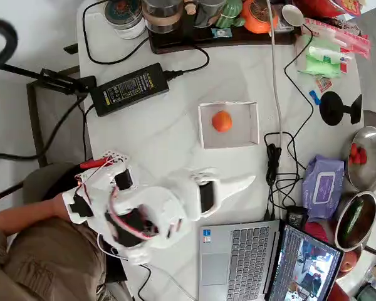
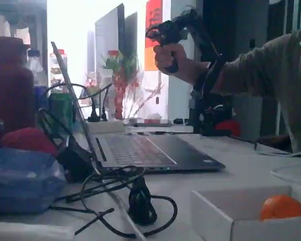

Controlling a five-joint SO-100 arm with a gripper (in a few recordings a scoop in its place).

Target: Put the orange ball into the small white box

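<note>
The orange ball lies inside the small white box near the middle of the table in the overhead view. The fixed view shows the ball low behind the box's front wall at the lower right. My white gripper lies in front of the box, a hand's width from it, pointing right. Its fingers look spread apart, with nothing between them.
A black power adapter lies left of the box and cables run along its right side. An open laptop sits at the front edge. Jars and an orange pumpkin-like thing stand at the back, metal bowls at right.
</note>
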